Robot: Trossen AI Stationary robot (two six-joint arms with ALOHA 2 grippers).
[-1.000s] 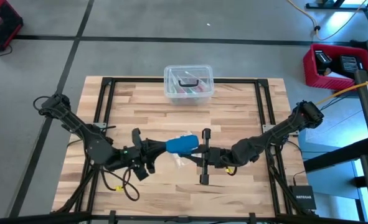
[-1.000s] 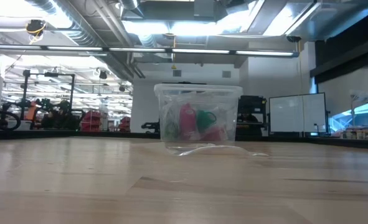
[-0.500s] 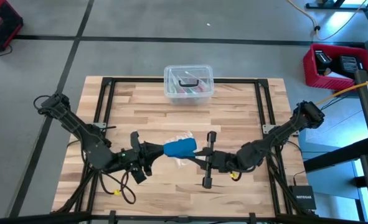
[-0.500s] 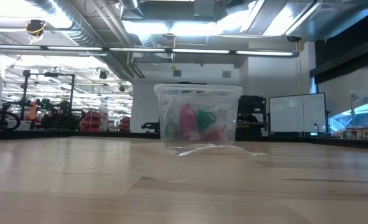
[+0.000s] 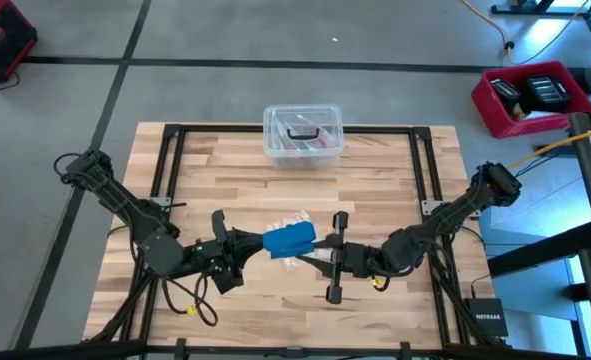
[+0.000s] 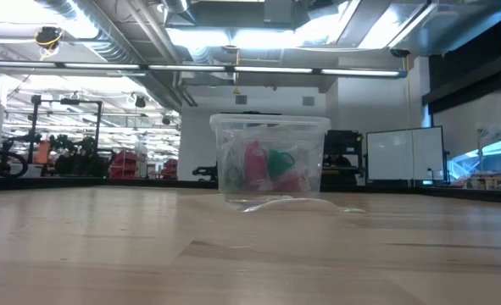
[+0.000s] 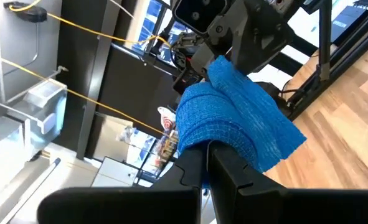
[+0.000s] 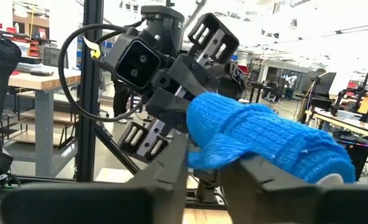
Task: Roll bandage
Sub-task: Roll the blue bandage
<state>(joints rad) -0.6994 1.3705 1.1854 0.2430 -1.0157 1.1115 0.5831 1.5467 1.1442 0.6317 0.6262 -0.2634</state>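
The left hand (image 5: 247,243) is clamped on the bandage (image 5: 290,239), which juts toward the right hand (image 5: 315,258), fingers parted.

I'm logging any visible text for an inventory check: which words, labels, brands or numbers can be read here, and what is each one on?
"NETGEAR": white letters on the small black box beside the table's right edge in the high view; small, so only just legible.
Red bin on the floor: what lies in it shows no readable text.
Clear lidded box, blue bandage: no text on either.
Background room in the low and wrist views: signs too small or blurred to read.
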